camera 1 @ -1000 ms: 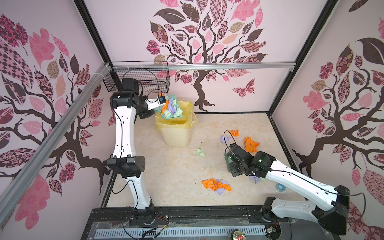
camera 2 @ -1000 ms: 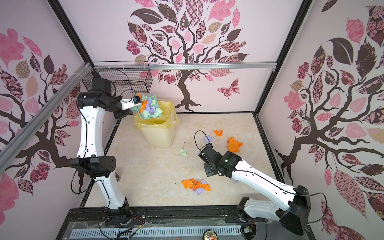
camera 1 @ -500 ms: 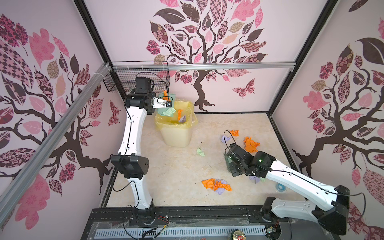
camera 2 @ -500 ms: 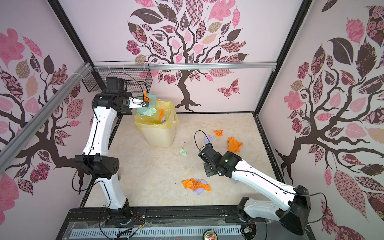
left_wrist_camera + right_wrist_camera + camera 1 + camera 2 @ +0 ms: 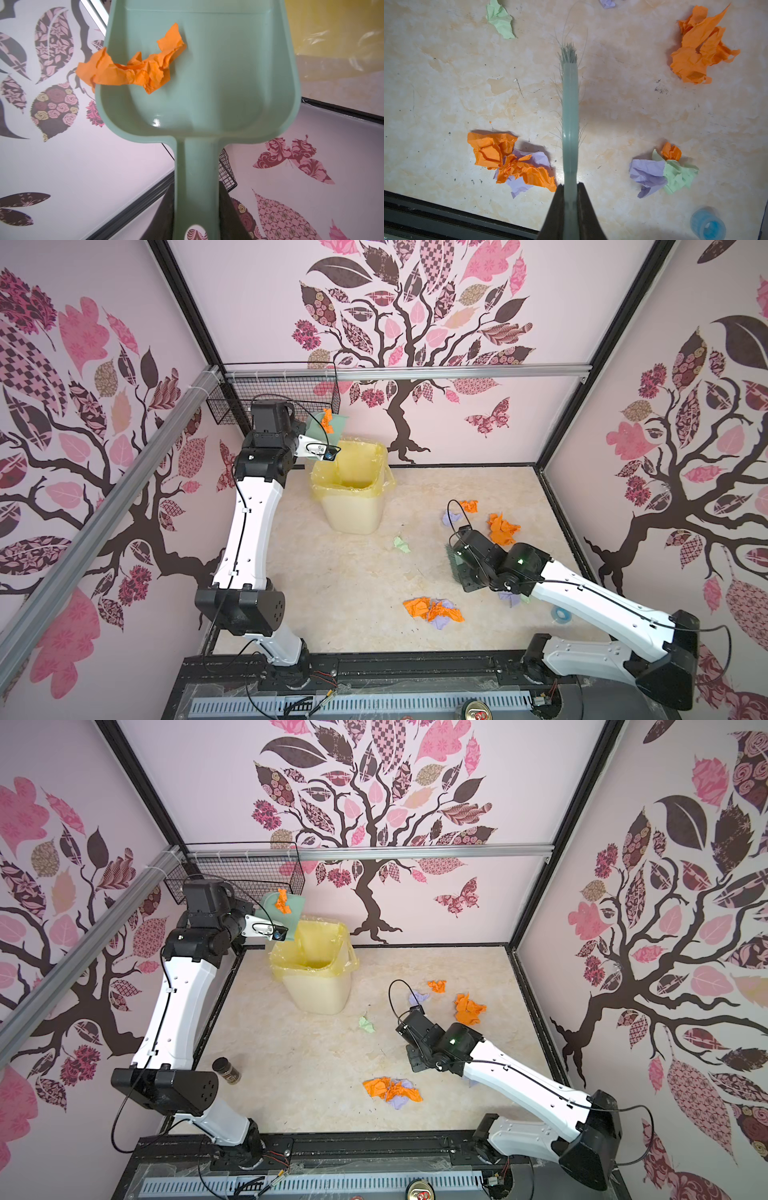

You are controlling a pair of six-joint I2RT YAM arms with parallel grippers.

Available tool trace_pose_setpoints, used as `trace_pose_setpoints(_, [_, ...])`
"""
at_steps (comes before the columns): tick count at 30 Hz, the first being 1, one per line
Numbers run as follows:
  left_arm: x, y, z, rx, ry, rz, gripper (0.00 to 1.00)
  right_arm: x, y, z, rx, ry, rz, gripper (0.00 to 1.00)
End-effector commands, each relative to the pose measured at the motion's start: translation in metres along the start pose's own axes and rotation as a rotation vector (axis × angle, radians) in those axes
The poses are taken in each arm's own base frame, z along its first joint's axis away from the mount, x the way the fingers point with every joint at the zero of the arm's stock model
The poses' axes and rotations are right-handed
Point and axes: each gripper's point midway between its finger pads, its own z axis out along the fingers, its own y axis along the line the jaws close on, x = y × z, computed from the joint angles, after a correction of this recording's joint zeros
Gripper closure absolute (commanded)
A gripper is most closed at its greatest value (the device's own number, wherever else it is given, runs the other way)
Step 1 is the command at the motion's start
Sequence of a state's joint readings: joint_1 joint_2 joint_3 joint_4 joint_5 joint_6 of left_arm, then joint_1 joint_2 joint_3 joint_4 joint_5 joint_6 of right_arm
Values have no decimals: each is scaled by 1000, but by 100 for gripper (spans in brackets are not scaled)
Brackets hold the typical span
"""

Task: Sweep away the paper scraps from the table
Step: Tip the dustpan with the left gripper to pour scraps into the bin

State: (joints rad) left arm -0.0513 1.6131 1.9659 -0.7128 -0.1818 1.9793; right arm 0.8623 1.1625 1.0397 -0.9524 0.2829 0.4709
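Beige marbled bench (image 5: 353,585), plenty left: left pincer (image 5: 197,207) clamps the mint plastic dustpan (image 5: 218,83), one orange wad (image 5: 133,70) aboard, raised by the yellow-lined bin (image 5: 353,510); right pincer (image 5: 571,199) clamps the bristle brush (image 5: 570,104); crumpled paper scraps (image 5: 503,529) crowd toward the right edge.

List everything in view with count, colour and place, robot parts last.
table: one, beige marble, black-framed.
bin: one, cream with yellow liner, back of table.
dustpan: one, pale green, raised beside the bin's back-left rim.
orange scrap: one, draped over the dustpan's side wall.
paper scraps: several wads, orange, lavender, green, scattered over the table's middle and right.
brush: one, pale green, over the table among the wads.
wire basket: one, black, back-left corner.
roll: one, blue, table's right front.
jar: one, brown, table's left edge.
left gripper: shut on the dustpan's handle.
right gripper: shut on the brush's handle.
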Motion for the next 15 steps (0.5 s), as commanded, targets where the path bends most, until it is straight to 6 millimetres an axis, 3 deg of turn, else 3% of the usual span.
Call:
trace_pose_setpoints(1, [-10,-5,-2,-51,-24,70,100,-8,-2,-8,-2,-32,14,100])
trace_pose_setpoints(7, [-23,-24,-2,-76,-38,182,100,-7,-2,-10,-8,-36,23,100])
trace_pose_setpoints(15, [-20,-10,1,-115,-30,201,100,-1,-5,-11,-14,-36,35,100])
